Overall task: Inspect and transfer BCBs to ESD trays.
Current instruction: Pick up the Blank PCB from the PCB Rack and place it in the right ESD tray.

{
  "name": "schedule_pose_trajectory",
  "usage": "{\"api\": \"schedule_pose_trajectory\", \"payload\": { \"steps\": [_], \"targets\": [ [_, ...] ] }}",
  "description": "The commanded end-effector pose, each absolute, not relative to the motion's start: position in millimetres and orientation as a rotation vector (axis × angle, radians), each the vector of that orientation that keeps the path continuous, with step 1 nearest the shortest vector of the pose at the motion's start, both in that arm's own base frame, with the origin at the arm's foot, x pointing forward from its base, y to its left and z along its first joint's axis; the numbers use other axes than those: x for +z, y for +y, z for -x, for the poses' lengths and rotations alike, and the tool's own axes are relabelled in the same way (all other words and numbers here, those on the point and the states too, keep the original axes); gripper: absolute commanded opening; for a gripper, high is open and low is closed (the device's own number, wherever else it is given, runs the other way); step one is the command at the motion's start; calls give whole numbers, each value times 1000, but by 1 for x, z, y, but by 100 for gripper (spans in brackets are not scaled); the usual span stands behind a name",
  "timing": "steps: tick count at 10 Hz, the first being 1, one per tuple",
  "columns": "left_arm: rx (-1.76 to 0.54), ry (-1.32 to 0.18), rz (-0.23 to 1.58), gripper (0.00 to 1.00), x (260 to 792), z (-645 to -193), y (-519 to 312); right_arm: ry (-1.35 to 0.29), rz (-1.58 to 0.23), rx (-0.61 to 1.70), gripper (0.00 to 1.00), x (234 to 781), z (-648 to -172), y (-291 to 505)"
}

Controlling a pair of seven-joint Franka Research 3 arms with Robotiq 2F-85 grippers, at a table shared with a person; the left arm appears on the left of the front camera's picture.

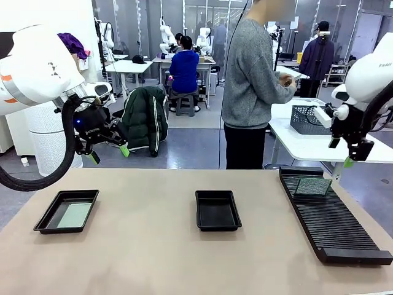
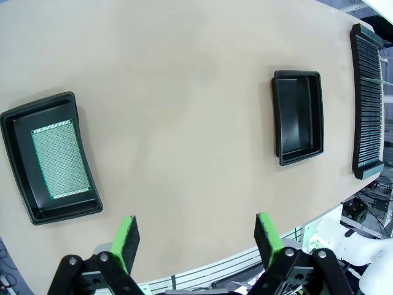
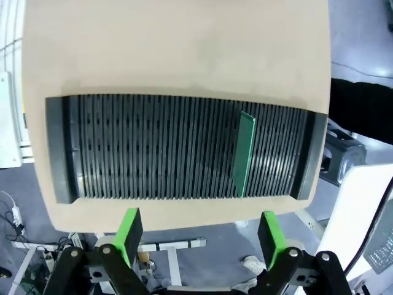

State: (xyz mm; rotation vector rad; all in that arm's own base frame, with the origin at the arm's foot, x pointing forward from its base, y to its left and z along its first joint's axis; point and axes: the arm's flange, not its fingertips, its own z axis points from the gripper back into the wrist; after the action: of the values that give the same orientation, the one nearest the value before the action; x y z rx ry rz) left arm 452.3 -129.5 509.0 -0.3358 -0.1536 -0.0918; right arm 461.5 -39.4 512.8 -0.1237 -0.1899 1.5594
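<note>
One green BCB [image 1: 74,215] lies flat in the left ESD tray [image 1: 46,216], also seen in the left wrist view as the board [image 2: 59,158] in its tray [image 2: 18,153]. A second ESD tray [image 1: 217,209] [image 2: 298,125] at the table's middle holds nothing. Another BCB [image 1: 312,186] [image 3: 245,153] stands on edge in a slot near the far end of the black rack [image 1: 334,224] [image 3: 153,147]. My left gripper [image 1: 109,153] [image 2: 196,239] hangs open high above the table's left side. My right gripper [image 1: 341,169] [image 3: 199,230] hovers open above the rack, beside the standing board.
A person in a grey sweater [image 1: 252,74] stands at the far side, hands raised near the chest. Behind the rack is a white table with a dark basket [image 1: 310,120]. Bare tabletop [image 1: 141,246] lies between the trays.
</note>
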Motion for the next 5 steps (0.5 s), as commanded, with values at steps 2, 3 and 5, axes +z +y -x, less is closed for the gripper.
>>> {"api": "schedule_pose_trajectory", "payload": {
  "steps": [2, 3, 5],
  "targets": [
    [-92, -154, 335, 100, 509, -449, -130, -261, 93, 1607, 100, 482, -477, -53],
    [-92, -154, 335, 100, 509, -449, -130, -258, 94, 1601, 100, 471, -481, -54],
    [-92, -154, 335, 100, 509, -449, -130, -254, 93, 1580, 100, 450, -488, -59]
  ]
}}
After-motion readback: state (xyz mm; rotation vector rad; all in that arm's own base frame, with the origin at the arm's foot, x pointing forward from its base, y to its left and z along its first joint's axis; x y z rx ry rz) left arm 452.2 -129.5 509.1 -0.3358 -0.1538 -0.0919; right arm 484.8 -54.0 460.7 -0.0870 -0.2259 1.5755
